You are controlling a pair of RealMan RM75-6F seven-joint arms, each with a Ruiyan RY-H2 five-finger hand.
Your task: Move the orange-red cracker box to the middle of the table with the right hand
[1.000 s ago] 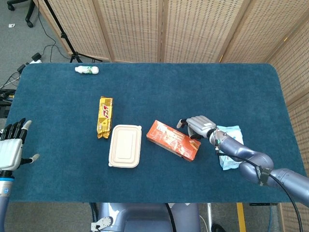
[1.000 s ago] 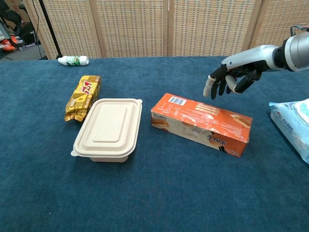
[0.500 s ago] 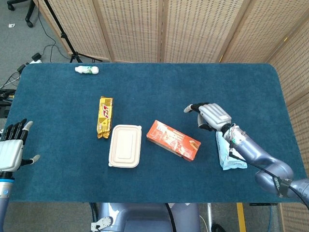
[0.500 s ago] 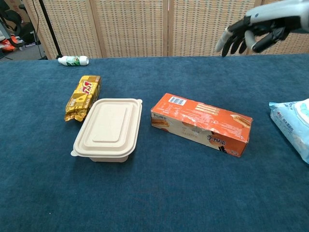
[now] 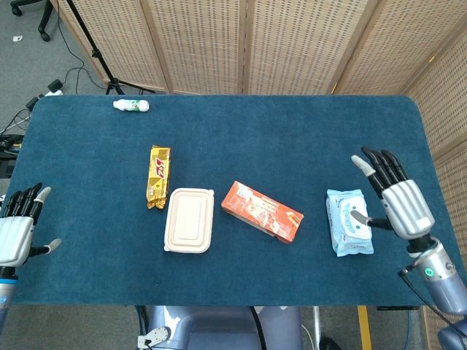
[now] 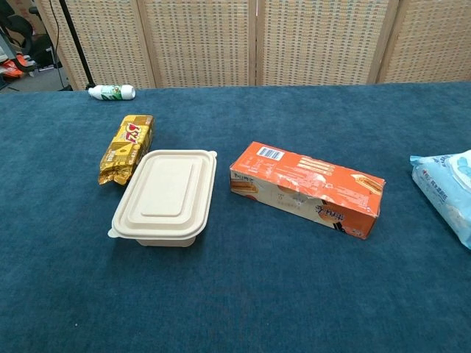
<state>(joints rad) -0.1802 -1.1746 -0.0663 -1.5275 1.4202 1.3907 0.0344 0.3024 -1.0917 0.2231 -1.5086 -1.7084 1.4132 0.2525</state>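
Near the middle of the table [image 5: 241, 131] lies the orange-red cracker box [image 5: 261, 211], flat and untouched; the right hand [image 5: 398, 204] hovers well apart at its 3 o'clock, fingers spread wide, holding nothing; a wipes pack [image 5: 349, 222] lies between them.

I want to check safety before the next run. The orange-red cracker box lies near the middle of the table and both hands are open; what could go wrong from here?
1. The right robot hand hovers beside the light-blue soft wipes pack; moving down and inward could drag it.
2. The orange-red cardboard cracker box lies close to the beige lidded plastic container; a further push may knock it.
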